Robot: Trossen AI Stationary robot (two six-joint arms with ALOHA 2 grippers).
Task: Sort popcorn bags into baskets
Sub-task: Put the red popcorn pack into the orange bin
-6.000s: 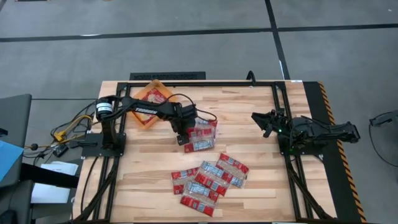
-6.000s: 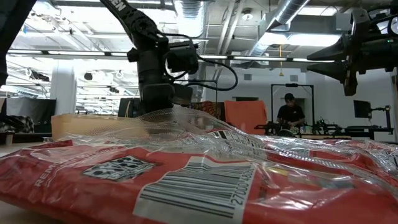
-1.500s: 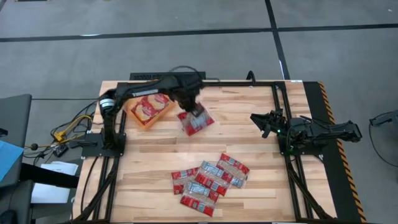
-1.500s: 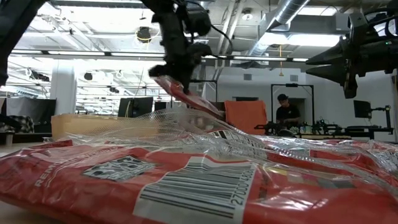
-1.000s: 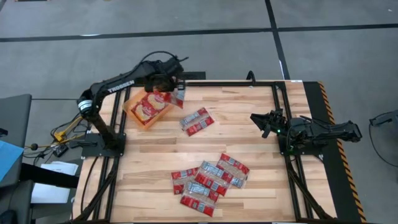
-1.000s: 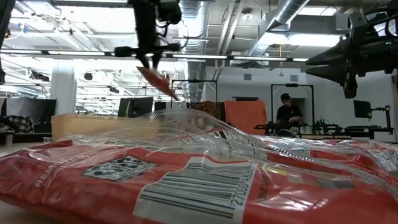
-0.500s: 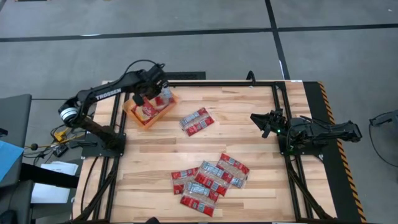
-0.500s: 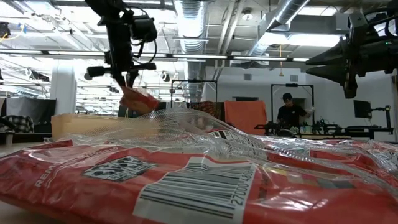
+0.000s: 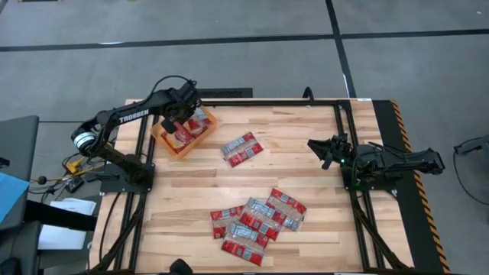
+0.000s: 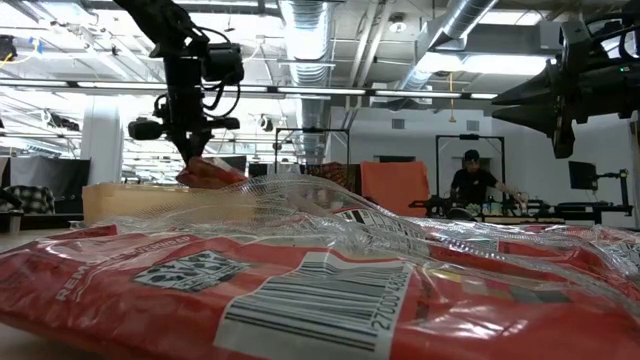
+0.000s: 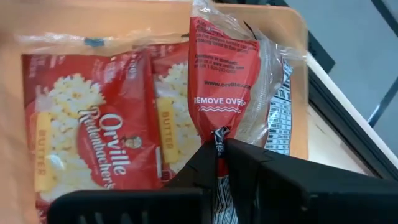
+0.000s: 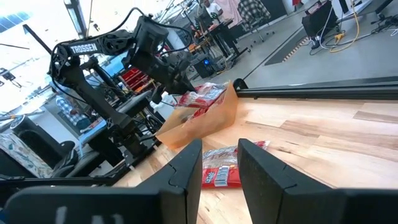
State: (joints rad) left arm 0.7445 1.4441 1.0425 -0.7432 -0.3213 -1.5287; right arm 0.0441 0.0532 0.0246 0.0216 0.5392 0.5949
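The orange basket (image 9: 177,151) sits at the table's far left with popcorn bags (image 11: 87,130) lying flat in it. My left gripper (image 9: 178,114) hangs over it, shut on one red popcorn bag (image 11: 224,68). One more bag lies flat mid-table, and a heap of several bags (image 9: 258,218) lies near the front edge. My right gripper (image 9: 325,150) waits raised at the table's right side, open, with nothing between its fingers (image 12: 186,171). My left gripper pinches the bag's upper end (image 11: 219,138) between its two fingers, coming from above and pointing down. The bag hangs tilted below the fingers (image 10: 210,172), and its lower end (image 11: 217,25) reaches down among the bags in the basket. Whether it rests there I cannot tell.
A black frame rail (image 9: 252,101) runs along the table's far edge just behind the basket. Bare wood lies between the basket and the bag heap. One bag (image 10: 300,290) lies right before the low camera. A person (image 10: 470,180) works far back in the room.
My left gripper has carried the bag from beside the basket's right corner toward the table's left edge and down over the basket. The bag, which hung clear above the table, now dips into the basket.
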